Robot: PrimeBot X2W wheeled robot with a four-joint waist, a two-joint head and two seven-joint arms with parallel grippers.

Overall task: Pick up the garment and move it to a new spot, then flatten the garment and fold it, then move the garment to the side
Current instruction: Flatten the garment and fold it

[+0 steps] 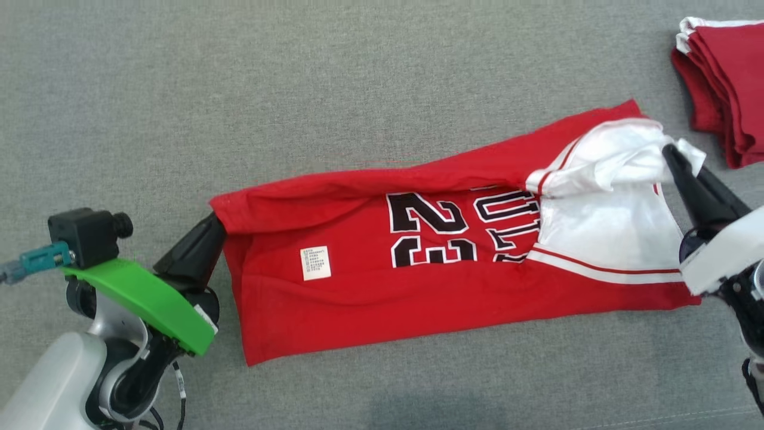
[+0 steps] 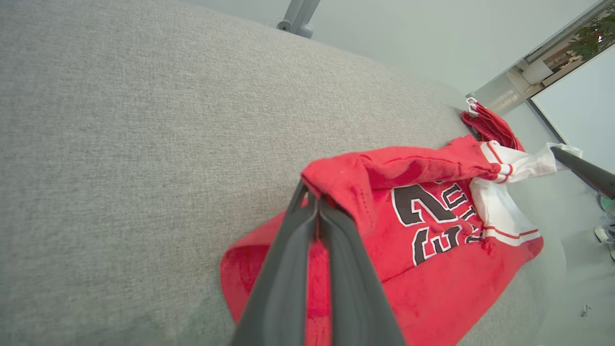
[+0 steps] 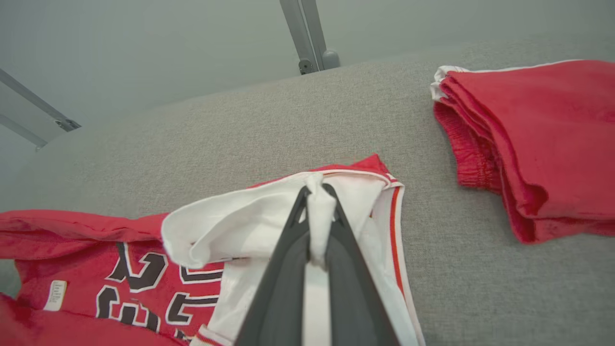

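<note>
The garment (image 1: 370, 286) is a red jersey with black-and-white numbers and white trim, stretched across the grey surface between my two grippers. My left gripper (image 1: 216, 220) is shut on the garment's red left corner, seen close up in the left wrist view as the left gripper (image 2: 314, 198) pinching the raised red fold of the garment (image 2: 432, 269). My right gripper (image 1: 668, 150) is shut on the white trim at the garment's right end. In the right wrist view the right gripper (image 3: 317, 190) has a strip of white cloth of the garment (image 3: 230, 226) between its fingers.
A stack of folded red garments (image 1: 725, 83) lies at the far right, also seen as the stack (image 3: 538, 144) close beside the held end. The grey fabric surface (image 1: 239, 89) stretches wide behind and to the left. A metal frame post (image 3: 307, 38) stands beyond the far edge.
</note>
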